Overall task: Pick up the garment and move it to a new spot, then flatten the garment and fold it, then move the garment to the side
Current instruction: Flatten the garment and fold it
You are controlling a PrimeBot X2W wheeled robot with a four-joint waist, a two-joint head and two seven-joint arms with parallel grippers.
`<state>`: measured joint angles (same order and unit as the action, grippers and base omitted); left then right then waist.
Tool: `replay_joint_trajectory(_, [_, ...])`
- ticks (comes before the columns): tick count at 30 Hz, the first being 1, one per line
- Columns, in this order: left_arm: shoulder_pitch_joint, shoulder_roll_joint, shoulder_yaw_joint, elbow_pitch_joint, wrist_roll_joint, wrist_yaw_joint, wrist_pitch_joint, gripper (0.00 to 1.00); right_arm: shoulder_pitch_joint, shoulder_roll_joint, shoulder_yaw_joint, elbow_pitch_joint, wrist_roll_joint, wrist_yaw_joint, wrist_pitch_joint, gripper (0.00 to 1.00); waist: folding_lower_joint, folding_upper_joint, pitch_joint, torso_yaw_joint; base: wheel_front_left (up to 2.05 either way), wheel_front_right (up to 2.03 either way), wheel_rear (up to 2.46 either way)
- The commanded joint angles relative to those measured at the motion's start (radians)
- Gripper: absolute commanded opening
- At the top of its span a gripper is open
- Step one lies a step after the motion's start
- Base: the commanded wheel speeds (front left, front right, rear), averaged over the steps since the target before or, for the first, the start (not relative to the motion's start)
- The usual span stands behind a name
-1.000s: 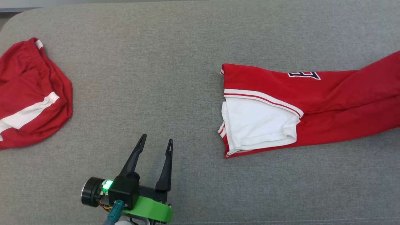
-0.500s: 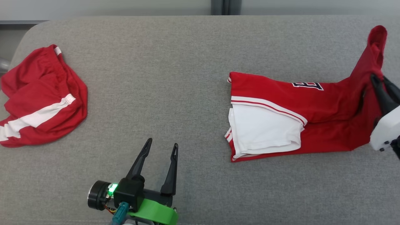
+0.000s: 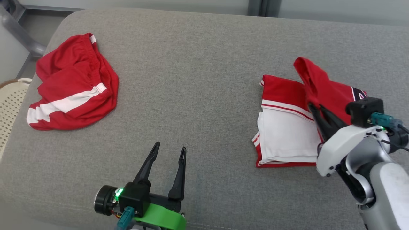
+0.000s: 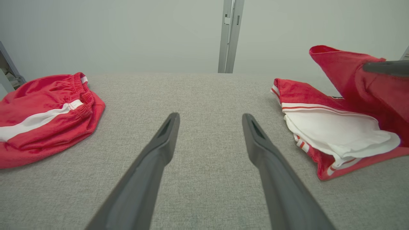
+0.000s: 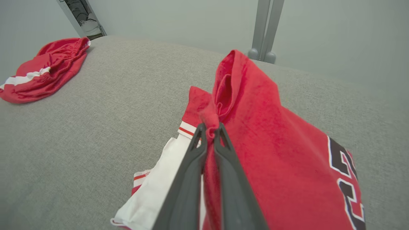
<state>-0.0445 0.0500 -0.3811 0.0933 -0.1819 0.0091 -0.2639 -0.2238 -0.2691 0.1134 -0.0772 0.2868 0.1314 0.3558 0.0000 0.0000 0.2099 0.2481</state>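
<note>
Garment (image 3: pixel 326 92), red with white lining, lies near the grey cushion's (image 3: pixel 198 80) right edge, its long axis left to right and its hemmed end facing left. The right gripper (image 3: pixel 315 108) pinches a raised red fold. The left gripper (image 3: pixel 170 147) hovers at the near edge, fingers spread. A second red garment (image 3: pixel 73 86) is crumpled by the far-left corner, making two in all.

Unreadable black lettering (image 5: pixel 346 179) on garment (image 5: pixel 281 143)

Head overhead, wrists low over cushion (image 3: pixel 198 57)
</note>
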Motion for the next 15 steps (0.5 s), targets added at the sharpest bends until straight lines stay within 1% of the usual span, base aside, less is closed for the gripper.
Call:
replay_joint_trajectory(1, [-0.014,0.001,-0.002,-0.001,-0.004,0.002,0.0,1.0,-0.016,0.01,0.011,0.021,-0.01,-0.002,-0.013,0.0,0.0,0.0,0.008,0.015,0.0,0.0,0.0])
replay_joint_trajectory(7, [-0.019,0.001,-0.009,0.001,-0.015,0.002,0.0,1.0,-0.037,0.065,0.061,0.127,0.012,-0.001,-0.053,0.0,0.0,0.0,0.009,0.035,0.0,0.0,0.0])
replay_joint_trajectory(11, [-0.017,0.001,-0.004,-0.002,-0.012,0.0,0.0,1.0,-0.058,0.093,0.081,0.185,0.058,-0.001,-0.091,0.0,0.0,0.0,0.005,0.039,0.0,0.0,0.0])
replay_joint_trajectory(12, [-0.015,0.001,-0.003,0.0,-0.01,-0.001,0.0,1.0,-0.061,0.097,0.084,0.2,0.063,-0.001,-0.1,0.18,0.0,0.0,0.002,0.038,0.0,0.0,0.0])
replay_joint_trajectory(13, [-0.013,0.001,-0.002,0.002,-0.01,-0.002,0.0,1.0,-0.065,0.101,0.088,0.211,0.068,-0.001,-0.107,0.48,0.0,0.0,0.0,0.036,0.0,0.0,0.0])
replay_joint_trajectory(14, [-0.012,0.001,0.0,0.004,-0.009,-0.003,0.0,1.0,-0.071,0.11,0.09,0.22,0.075,-0.001,-0.119,1.0,0.0,0.0,-0.003,0.034,0.0,0.0,0.0])
replay_joint_trajectory(15, [-0.01,0.001,0.001,0.007,-0.009,-0.003,0.0,1.0,-0.075,0.117,0.089,0.224,0.08,-0.001,-0.129,1.0,0.0,0.0,-0.007,0.031,0.0,0.0,0.0])
